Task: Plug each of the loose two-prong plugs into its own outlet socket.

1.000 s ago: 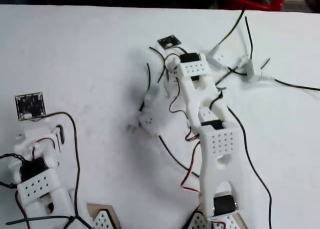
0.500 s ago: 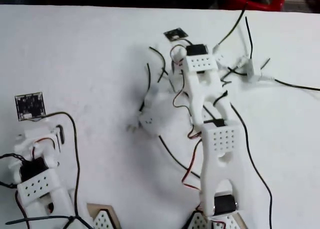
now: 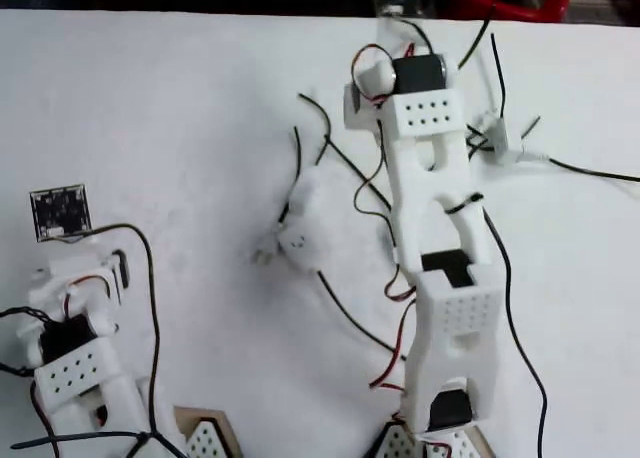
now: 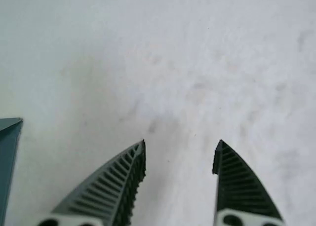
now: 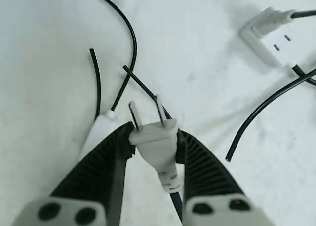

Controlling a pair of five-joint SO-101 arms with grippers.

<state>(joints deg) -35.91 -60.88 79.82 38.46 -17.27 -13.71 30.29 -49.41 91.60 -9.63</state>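
My right gripper (image 5: 154, 132) is shut on a white two-prong plug (image 5: 154, 139), prongs pointing away from the wrist, held above the table. A second white plug (image 5: 100, 130) lies on the table under it; from above that loose plug (image 3: 300, 238) sits mid-table, left of the right arm (image 3: 425, 158). A white outlet socket (image 5: 274, 33) with two slots lies farther off, and the socket cluster (image 3: 497, 133) is just right of the arm's wrist. My left gripper (image 4: 180, 144) hangs open over bare white table at the near left (image 3: 85, 268).
Several black cords (image 3: 345, 168) loop across the middle of the table and run off to the right (image 3: 590, 171). A teal edge (image 4: 7, 162) shows beside the left gripper. The far left of the table is bare white surface.
The right arm has risen and stretched toward the table's far edge, carrying the plug with it. The loose plug on the table and the left arm have stayed put.
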